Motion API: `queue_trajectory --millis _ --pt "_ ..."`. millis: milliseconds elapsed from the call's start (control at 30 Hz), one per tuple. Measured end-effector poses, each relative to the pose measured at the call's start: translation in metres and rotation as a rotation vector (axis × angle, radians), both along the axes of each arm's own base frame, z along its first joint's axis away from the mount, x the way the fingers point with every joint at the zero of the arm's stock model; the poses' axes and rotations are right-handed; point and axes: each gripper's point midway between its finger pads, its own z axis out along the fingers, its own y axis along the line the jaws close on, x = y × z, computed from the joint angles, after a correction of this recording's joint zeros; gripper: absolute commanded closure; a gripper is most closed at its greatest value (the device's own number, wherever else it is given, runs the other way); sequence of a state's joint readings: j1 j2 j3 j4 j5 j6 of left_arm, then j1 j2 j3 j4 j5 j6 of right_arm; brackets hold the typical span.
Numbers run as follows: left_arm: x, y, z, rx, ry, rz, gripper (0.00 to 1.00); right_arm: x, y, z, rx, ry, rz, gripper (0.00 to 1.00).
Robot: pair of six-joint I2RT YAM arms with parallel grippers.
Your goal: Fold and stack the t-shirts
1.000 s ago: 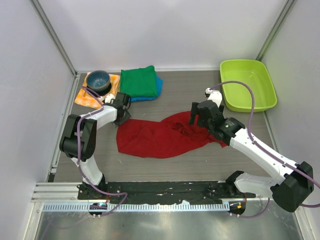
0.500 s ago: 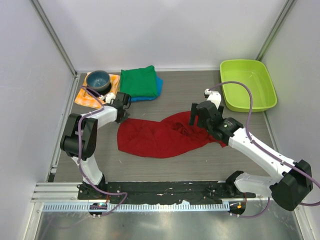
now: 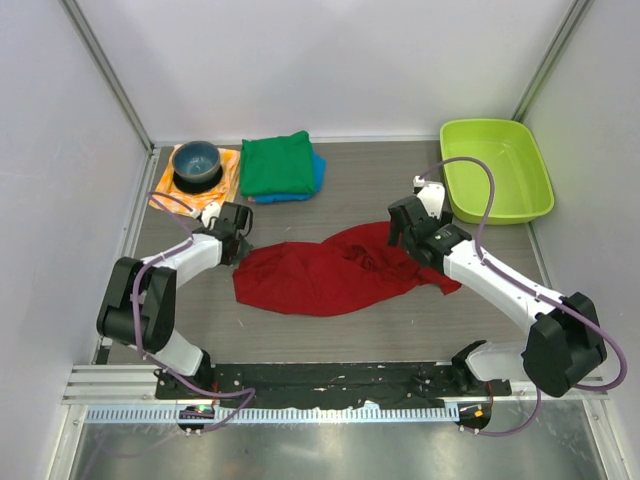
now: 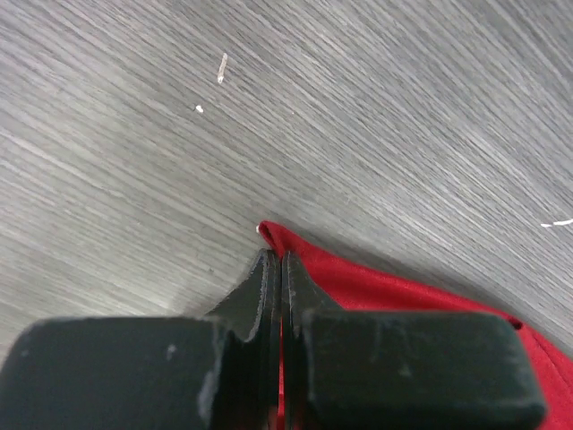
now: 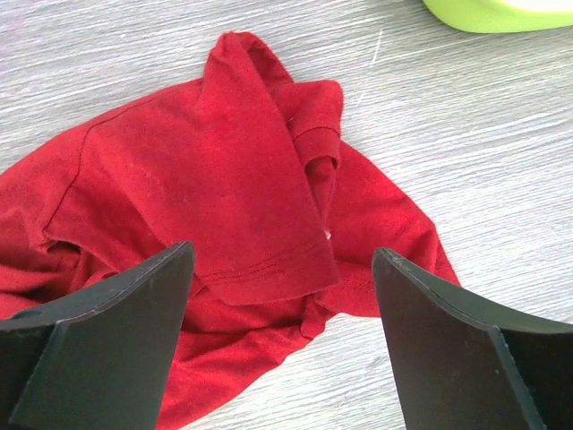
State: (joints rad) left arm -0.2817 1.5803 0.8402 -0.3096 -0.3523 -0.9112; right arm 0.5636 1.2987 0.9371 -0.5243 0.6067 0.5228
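Starting at the bottom of the overhead frame, the two arm bases are seen fixed at the near edge of the grey wood-grain counter (image 3: 380, 325). Just above them, in the middle of the frame, the dark red t-shirt (image 3: 320, 275) is spread out crumpled and unfolded on the counter. Its left corner is pinched by the left gripper (image 3: 238, 243); in the left wrist view the jaws are pressed together, and a thin strip of red cloth is seen between them at the lower centre. At the shirt's right end, the right gripper (image 3: 399, 230) is held above a sleeve with its jaws wide apart; in the right wrist view the sleeve and its stitched hem are framed between the two fingers (image 5: 134, 305), and nothing is gripped. Farther back, at the upper left of the overhead frame, the green t-shirt (image 3: 277, 165) is laid folded on top of the blue t-shirt (image 3: 316, 176), of which only an edge is shown. Left of that stack, a dark blue bowl (image 3: 196, 162) is set on an orange-and-white checked cloth (image 3: 168, 196). At the upper right, a lime-green tub (image 3: 520, 195) is placed against the side wall.
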Motion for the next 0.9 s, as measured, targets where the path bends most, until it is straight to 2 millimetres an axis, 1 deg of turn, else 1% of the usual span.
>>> queue_trajectory --millis 133,167,233,300,433,633,733,767,800,833,900 --pt "-0.003 0.0 0.012 -0.012 -0.026 -0.003 1.0 0.002 -0.008 0.002 -0.014 -0.013 -0.034 0.16" --pt "-0.002 0.0 0.016 -0.015 -0.035 -0.003 1.0 0.002 -0.009 0.002 -0.015 -0.014 -0.036 0.19" --pt "-0.002 -0.001 0.019 -0.019 -0.046 -0.004 1.0 0.003 -0.01 0.002 -0.016 -0.016 -0.043 0.22" --pt "-0.002 -0.002 0.02 -0.024 -0.047 -0.006 1.0 0.003 -0.011 0.003 -0.015 -0.017 -0.046 0.26" --pt "-0.002 -0.003 0.02 -0.029 -0.046 -0.009 1.0 0.003 -0.013 0.002 -0.009 -0.018 -0.058 0.28" --pt "-0.002 -0.004 0.02 -0.034 -0.046 -0.011 1.0 -0.003 -0.019 -0.012 -0.009 0.01 -0.076 0.3" --pt "-0.003 -0.003 0.021 -0.035 -0.048 -0.011 1.0 -0.005 -0.02 -0.017 -0.007 0.021 -0.081 0.39" --pt "-0.003 -0.003 0.021 -0.035 -0.048 -0.011 1.0 -0.005 -0.02 -0.018 -0.005 0.022 -0.082 0.46" --pt "-0.003 -0.003 0.021 -0.035 -0.049 -0.011 1.0 -0.005 -0.02 -0.018 -0.002 0.021 -0.083 0.49" --pt "-0.003 -0.003 0.021 -0.034 -0.049 -0.011 1.0 -0.004 -0.02 -0.018 0.002 0.02 -0.084 0.59" --pt "-0.004 -0.003 0.02 -0.034 -0.046 -0.011 1.0 -0.003 -0.018 -0.018 0.014 0.013 -0.086 0.67"
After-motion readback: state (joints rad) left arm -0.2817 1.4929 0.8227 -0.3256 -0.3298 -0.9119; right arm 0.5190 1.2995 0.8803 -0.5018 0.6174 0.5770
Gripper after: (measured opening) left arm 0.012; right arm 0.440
